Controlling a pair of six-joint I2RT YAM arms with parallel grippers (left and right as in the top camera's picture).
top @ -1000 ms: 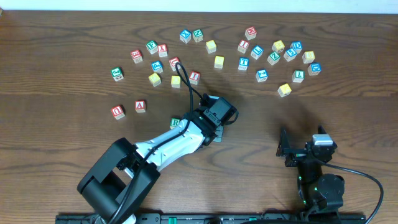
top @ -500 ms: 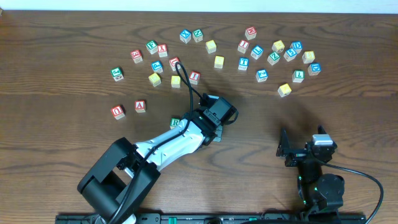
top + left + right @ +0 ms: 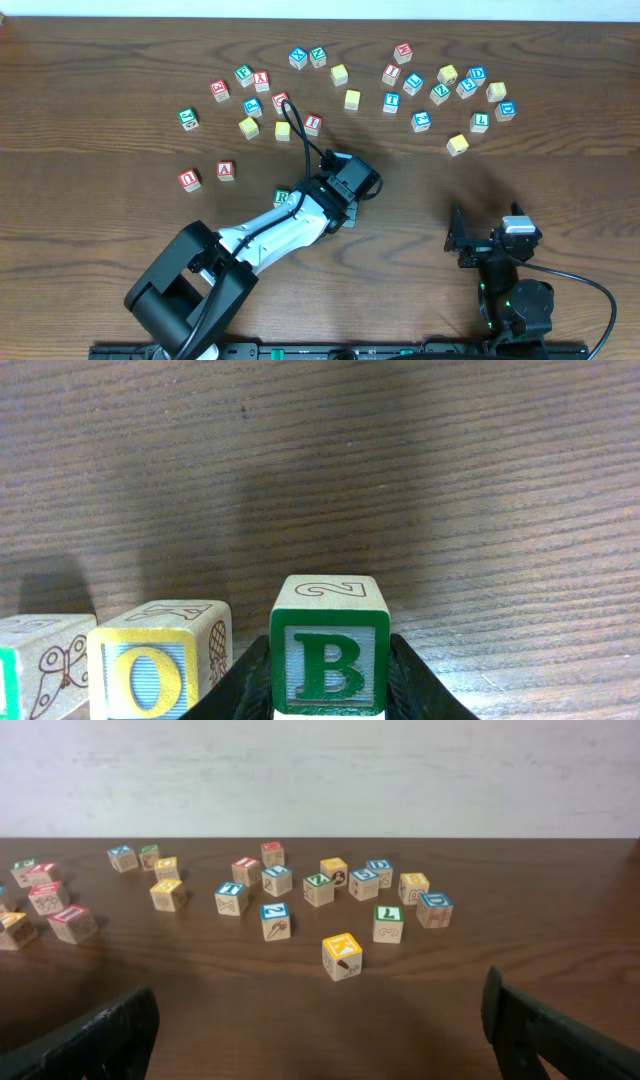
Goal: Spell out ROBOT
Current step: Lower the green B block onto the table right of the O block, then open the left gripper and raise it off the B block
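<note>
In the left wrist view my left gripper (image 3: 330, 695) is shut on a green B block (image 3: 329, 650), low over the wood. A yellow O block (image 3: 158, 659) stands just left of it, and another block (image 3: 35, 660) with a butterfly side is at the far left edge. In the overhead view the left gripper (image 3: 345, 205) hides the B and O; a green R block (image 3: 283, 197) shows beside the arm. My right gripper (image 3: 320, 1035) is open and empty at the front right (image 3: 490, 240).
Many loose letter blocks lie scattered across the back of the table, from a green one (image 3: 187, 118) on the left to a blue one (image 3: 506, 109) on the right. A yellow block (image 3: 342, 956) lies nearest the right gripper. Red U (image 3: 189, 180) and A (image 3: 226, 171) blocks sit left.
</note>
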